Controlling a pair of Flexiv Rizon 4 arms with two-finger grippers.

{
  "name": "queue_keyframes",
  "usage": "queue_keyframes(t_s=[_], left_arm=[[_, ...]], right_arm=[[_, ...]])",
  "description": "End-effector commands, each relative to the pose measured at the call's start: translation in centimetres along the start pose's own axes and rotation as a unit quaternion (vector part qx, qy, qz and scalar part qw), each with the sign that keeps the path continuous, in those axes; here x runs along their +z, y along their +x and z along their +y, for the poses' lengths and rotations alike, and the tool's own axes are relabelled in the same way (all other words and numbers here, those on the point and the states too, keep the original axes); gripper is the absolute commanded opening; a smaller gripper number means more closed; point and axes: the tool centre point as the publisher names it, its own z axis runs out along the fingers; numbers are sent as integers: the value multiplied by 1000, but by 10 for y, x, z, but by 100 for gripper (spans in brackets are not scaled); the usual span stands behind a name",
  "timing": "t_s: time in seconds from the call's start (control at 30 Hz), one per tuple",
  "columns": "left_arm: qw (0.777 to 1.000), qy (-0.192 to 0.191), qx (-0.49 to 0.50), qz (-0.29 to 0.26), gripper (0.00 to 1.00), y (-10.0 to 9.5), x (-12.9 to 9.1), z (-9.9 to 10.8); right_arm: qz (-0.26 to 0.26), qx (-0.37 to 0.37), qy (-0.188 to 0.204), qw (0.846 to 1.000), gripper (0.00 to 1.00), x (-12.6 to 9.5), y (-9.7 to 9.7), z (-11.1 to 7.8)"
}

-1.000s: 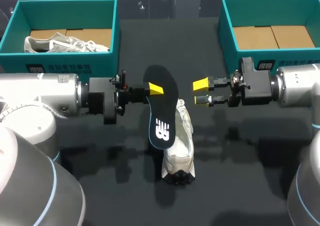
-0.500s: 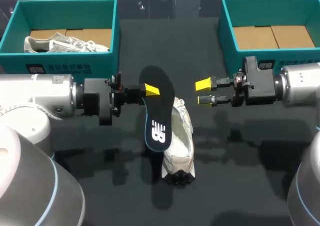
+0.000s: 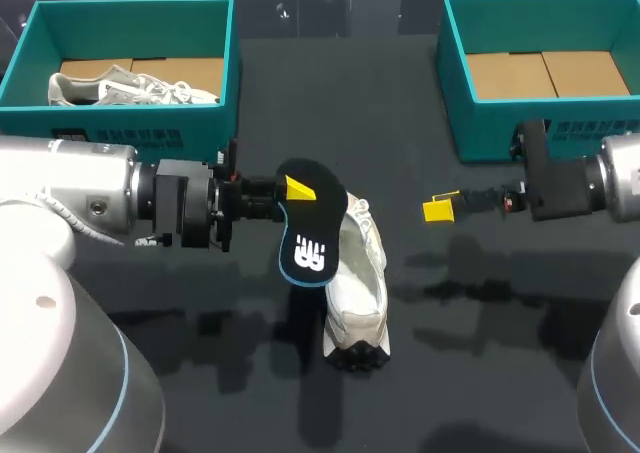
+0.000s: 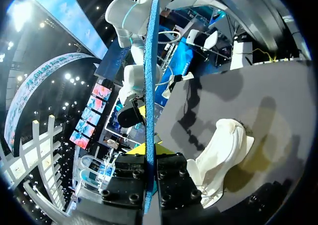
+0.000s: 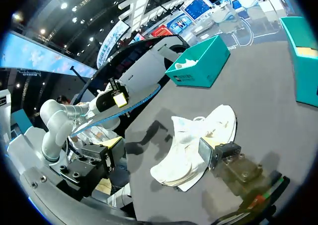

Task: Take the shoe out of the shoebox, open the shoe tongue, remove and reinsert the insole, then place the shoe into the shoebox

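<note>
Our dark counter (image 3: pixel 480 353) carries two teal boxes. The left shoebox (image 3: pixel 130 133) holds a second shoe (image 3: pixel 120 85), and the right shoebox (image 3: pixel 480 123) shows only its cardboard floor. Between them and nearer us, the white shoe (image 3: pixel 362 283) lies on the counter, outside both boxes. The black insole (image 3: pixel 308 235) hangs tilted just beside it, gripped at its edge by our left hand (image 3: pixel 290 191). Our right hand (image 3: pixel 440 209) sits well apart; it is open. We judge the insole is out and reinsertion comes next. That calls for lining one end up with the shoe's opening and steadying the shoe.
</note>
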Motion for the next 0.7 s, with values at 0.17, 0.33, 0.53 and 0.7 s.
queue_keyframes(t_s=[0.17,0.33,0.53,0.7], left_arm=[[1000,13,-28,-1,0,14,-7,-26],[998,30,-55,3,0,21,-2,-39],[996,40,-76,7,0,30,4,-51],[995,13,-100,2,0,31,9,-59]], right_arm=[[-158,-206,159,953,100,-5,6,-26],[-181,-219,227,931,100,14,5,-35],[-180,-222,252,925,100,26,2,-54],[-181,-207,260,926,100,31,0,-59]])
